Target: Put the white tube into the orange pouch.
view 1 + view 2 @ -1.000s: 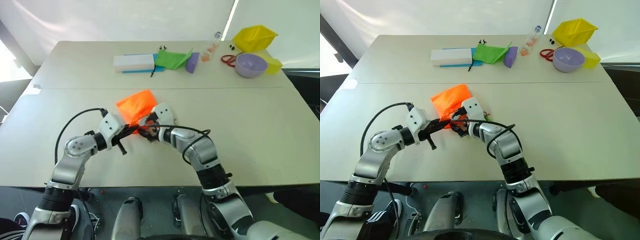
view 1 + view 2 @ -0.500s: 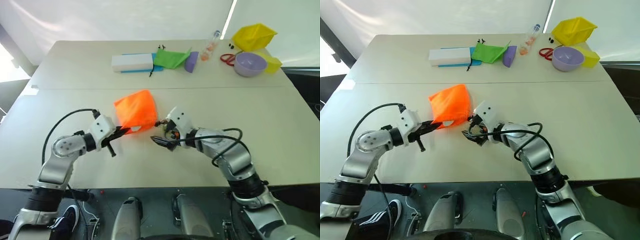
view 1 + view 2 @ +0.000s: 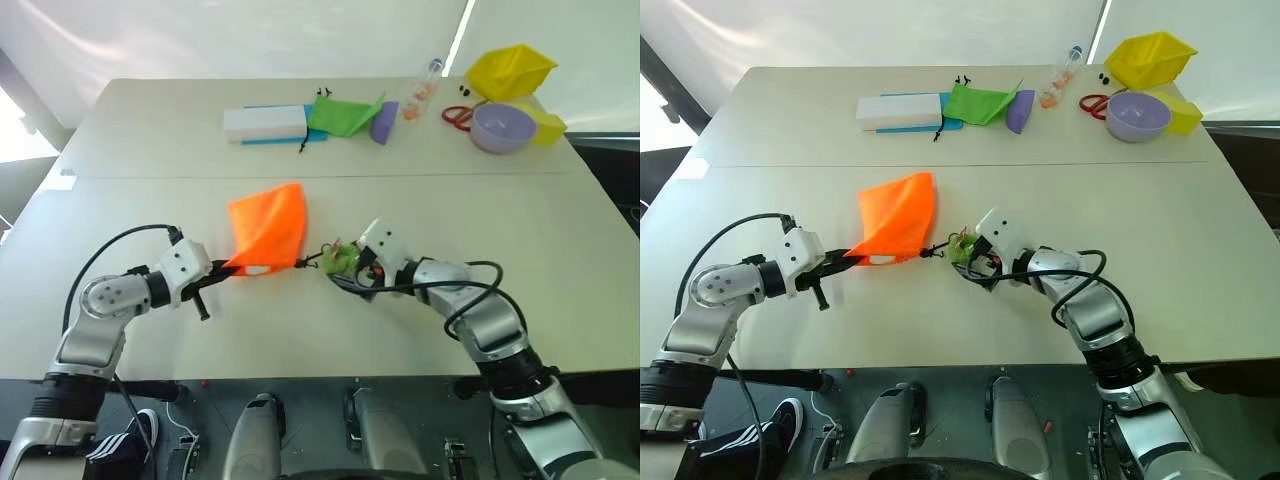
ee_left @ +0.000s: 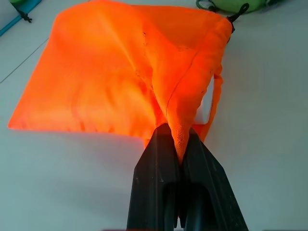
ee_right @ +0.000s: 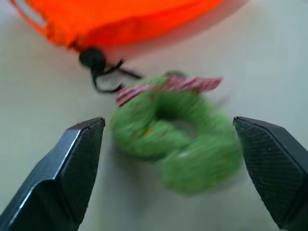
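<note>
Right hand (image 3: pixel 970 268) now clear, wide open.

Orange pouch (image 4: pixel 115 77) soft matt cloth; green tassel (image 5: pixel 183 144) fuzzy yarn; table (image 3: pixel 560 250) smooth matt.

No legible text, seemingly.

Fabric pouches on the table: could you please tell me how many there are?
2. The orange pouch lies near the middle, pinched by the left tool. The green pouch lies at the far edge beside the white box.
</note>
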Motion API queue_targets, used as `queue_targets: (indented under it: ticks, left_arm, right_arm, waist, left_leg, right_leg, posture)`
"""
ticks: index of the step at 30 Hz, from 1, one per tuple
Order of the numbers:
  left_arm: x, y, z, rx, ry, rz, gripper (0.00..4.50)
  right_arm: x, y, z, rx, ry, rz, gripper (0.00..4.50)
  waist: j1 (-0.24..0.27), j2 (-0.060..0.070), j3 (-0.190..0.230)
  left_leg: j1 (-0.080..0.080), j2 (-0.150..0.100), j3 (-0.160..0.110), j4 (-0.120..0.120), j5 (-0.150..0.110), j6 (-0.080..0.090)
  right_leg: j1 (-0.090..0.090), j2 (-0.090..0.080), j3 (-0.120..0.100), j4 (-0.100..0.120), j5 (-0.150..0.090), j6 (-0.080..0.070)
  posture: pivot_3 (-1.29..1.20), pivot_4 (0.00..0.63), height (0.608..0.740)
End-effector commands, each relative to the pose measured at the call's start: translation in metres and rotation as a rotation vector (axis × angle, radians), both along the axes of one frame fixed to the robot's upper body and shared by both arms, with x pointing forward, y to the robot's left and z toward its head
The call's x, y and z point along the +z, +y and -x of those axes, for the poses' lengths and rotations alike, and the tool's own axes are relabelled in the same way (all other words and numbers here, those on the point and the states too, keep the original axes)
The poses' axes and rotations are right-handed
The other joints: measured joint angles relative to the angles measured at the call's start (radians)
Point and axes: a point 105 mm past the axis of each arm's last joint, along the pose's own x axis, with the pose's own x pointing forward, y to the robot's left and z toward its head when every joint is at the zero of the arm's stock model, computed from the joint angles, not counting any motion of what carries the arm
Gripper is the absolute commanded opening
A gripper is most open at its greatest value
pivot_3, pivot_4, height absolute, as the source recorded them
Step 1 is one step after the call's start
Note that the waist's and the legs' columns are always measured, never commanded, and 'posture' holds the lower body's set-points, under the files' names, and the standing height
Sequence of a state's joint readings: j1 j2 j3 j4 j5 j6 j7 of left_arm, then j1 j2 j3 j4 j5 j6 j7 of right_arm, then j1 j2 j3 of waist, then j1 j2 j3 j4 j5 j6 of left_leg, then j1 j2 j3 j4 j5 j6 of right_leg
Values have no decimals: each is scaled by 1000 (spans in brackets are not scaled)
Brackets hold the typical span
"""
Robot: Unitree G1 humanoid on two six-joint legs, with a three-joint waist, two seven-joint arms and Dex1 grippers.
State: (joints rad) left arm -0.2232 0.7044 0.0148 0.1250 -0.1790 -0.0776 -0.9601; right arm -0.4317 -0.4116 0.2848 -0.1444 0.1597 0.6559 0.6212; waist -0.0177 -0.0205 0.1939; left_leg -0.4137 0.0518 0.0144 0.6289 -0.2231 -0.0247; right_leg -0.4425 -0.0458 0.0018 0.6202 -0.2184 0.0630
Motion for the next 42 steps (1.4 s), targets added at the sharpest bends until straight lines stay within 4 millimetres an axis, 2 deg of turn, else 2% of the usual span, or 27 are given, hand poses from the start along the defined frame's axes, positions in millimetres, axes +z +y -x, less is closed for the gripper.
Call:
queue_targets:
  ticks: [1, 2, 5, 12, 16, 19, 21, 22, 25, 27, 31, 36, 40, 42]
  left_arm:
    - [6, 7, -2, 13, -37, -18, 0]
    - [6, 7, -2, 12, -36, -18, 0]
    - [4, 8, -2, 22, -32, -14, 0]
    - [2, 9, -3, 29, -30, -5, 0]
    - [0, 8, -1, 26, 49, 61, 0]
    - [6, 5, 1, -7, 103, 142, 786]
    - [7, 5, 5, -36, 97, 127, 1621]
    - [7, 5, 6, -41, 103, 128, 2270]
    - [13, 0, 16, -113, 153, 177, 3750]
    - [26, -6, 15, -144, 97, 198, 3750]
    - [54, -20, 13, -209, 100, 285, 3750]
    - [56, -32, 12, -312, 134, 212, 3750]
    - [59, -36, -2, -305, 124, 210, 3750]
    - [61, -49, -12, -321, 120, 249, 3750]
  right_arm:
    - [5, 8, -7, -5, -36, -21, 4448]
    - [2, 7, -10, -19, -37, -14, 4448]
    - [-1, 4, -11, -49, -4, -46, 3671]
    - [8, -4, -9, -53, -16, -80, 173]
    - [18, -6, -6, -35, -55, -92, 80]
    - [25, -8, 3, -2, -56, -111, 0]
    - [29, -12, 9, 16, -71, -107, 0]
    - [30, -14, 11, 23, -66, -110, 0]
    - [28, -16, 16, 29, -50, -111, 0]
    - [24, -18, 17, 18, -41, -97, 0]
    - [17, -26, 22, 1, -6, -82, 0]
    - [14, -37, 23, -18, 6, -58, 0]
    - [15, -35, 22, -26, -10, -57, 0]
    - [16, -38, 18, -51, -30, -61, 0]
  waist:
    - [-1, 0, 0]
    - [-1, 0, 0]
    - [1, 0, 0]
    - [1, 0, 0]
    - [1, 0, 0]
    - [2, 0, 0]
    - [3, 0, 0]
    - [4, 0, 0]
    - [2, 0, 0]
    - [3, 0, 0]
    - [7, 0, 0]
    - [5, 0, 0]
    - [4, 0, 0]
    - [7, -1, 0]
  left_leg:
    - [0, 0, 0, 0, 0, 0]
    - [0, 0, 0, 1, 0, 0]
    - [0, 0, 0, 1, 0, 0]
    - [0, 0, 0, 1, 0, 0]
    - [0, 0, 0, 1, 0, 0]
    - [0, 0, 0, 1, 0, 0]
    - [0, 0, 0, 1, 0, 0]
    - [0, 0, 0, 1, 0, 0]
    - [0, 0, 0, 2, 0, 0]
    - [0, 0, 0, 2, 0, 0]
    - [0, 0, 0, 3, 0, 0]
    - [1, 0, 0, 4, 0, 0]
    - [1, 0, 0, 3, 0, 0]
    - [2, 0, 0, 3, 0, 0]
  right_leg:
    - [0, 0, 0, 0, 0, 0]
    - [0, 0, 0, 0, 0, 0]
    - [1, 0, 0, 1, 0, 0]
    - [0, 0, 0, 0, 0, 0]
    - [0, 0, 0, 1, 0, 0]
    - [1, 0, 0, 1, 0, 0]
    - [1, 0, 0, 1, 0, 0]
    - [1, 0, 0, 1, 0, 0]
    - [1, 0, 0, 1, 0, 0]
    - [1, 0, 0, 1, 0, 0]
    - [1, 0, 0, 2, 0, 0]
    - [2, 0, 0, 2, 0, 0]
    - [2, 1, 0, 2, 0, 0]
    - [2, 1, 0, 4, 0, 0]
  posture:
    - [0, 150, 740]
    - [0, 150, 740]
    - [0, 150, 740]
    - [0, 150, 740]
    - [0, 150, 740]
    - [0, 150, 740]
    - [0, 150, 740]
    - [0, 150, 740]
    - [0, 150, 740]
    - [0, 150, 740]
    - [0, 150, 740]
    - [0, 150, 740]
    - [0, 150, 740]
    - [0, 150, 740]
